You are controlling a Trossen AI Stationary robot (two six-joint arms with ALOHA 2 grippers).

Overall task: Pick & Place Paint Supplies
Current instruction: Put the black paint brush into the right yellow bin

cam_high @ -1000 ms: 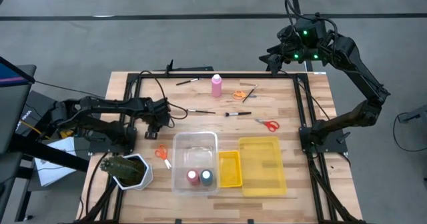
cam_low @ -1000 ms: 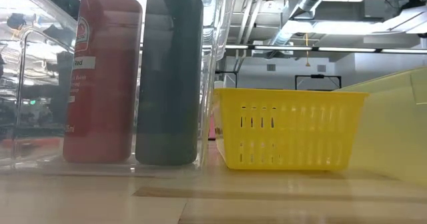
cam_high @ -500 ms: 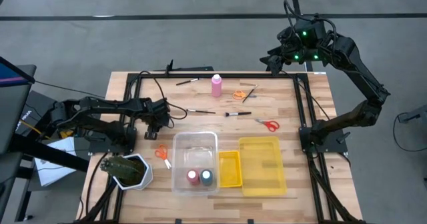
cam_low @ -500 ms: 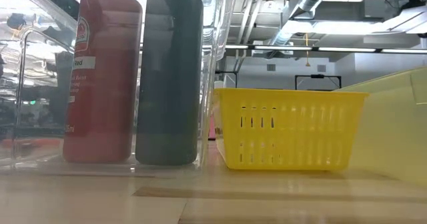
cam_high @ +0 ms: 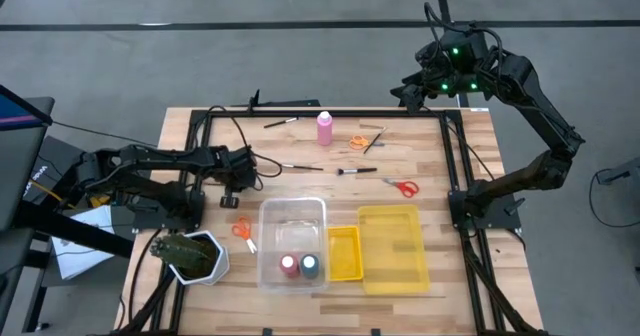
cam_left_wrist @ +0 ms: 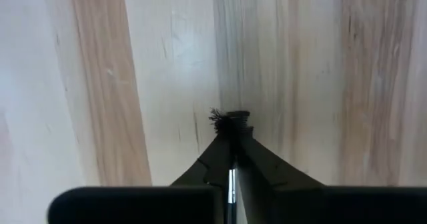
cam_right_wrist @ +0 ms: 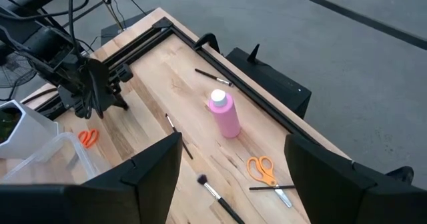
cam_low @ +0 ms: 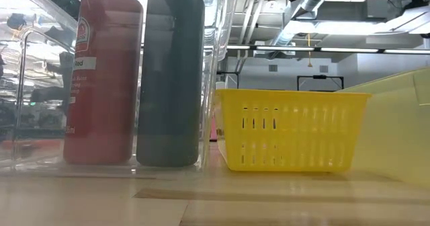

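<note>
The left gripper [cam_high: 241, 172] is pinched tight on a thin paintbrush [cam_left_wrist: 230, 127] low over the table's [cam_high: 450, 156] left half. The right gripper [cam_high: 411, 89] hangs wide apart – holding nothing – above the far right corner.

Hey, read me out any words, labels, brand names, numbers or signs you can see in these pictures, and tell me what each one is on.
Only one word can be read clearly.
Red paint bottle in the clear bin: a round logo and a white label band reading "Red", with small print below it too blurred to read.
Dark paint bottle beside it: no label showing.
Pink paint bottle on the table: no print visible.
No signs or numbers elsewhere.
</note>
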